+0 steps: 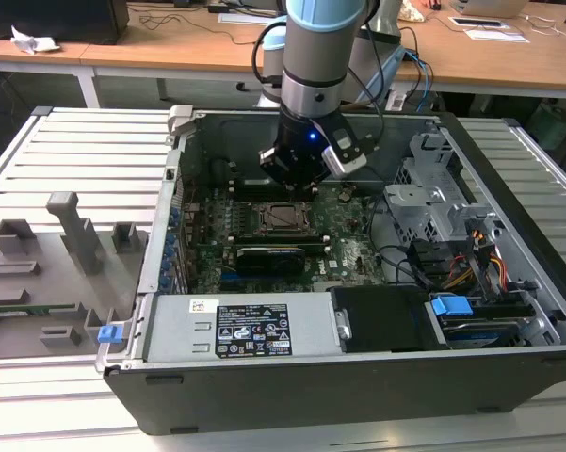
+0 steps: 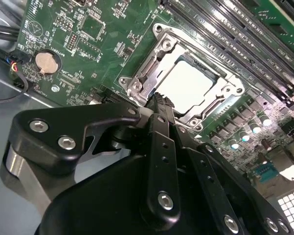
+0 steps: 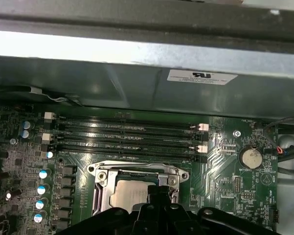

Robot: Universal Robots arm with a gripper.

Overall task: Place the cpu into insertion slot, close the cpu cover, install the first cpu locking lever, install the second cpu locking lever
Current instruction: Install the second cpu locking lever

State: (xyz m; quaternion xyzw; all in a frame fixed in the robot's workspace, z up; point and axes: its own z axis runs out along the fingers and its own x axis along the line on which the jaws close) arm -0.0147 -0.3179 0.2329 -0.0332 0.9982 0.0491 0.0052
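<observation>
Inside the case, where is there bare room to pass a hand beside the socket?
Open floor lies between the green board and the drive cage, though cables cross it. Over the cpu cover it is crowded: the tool hangs there, with memory slots beside.

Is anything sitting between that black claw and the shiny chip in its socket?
Nothing visible does. In the second wrist view the gripper hangs beside the cpu cover, whose frame lies down around the cpu, pale top showing through its window.
</observation>
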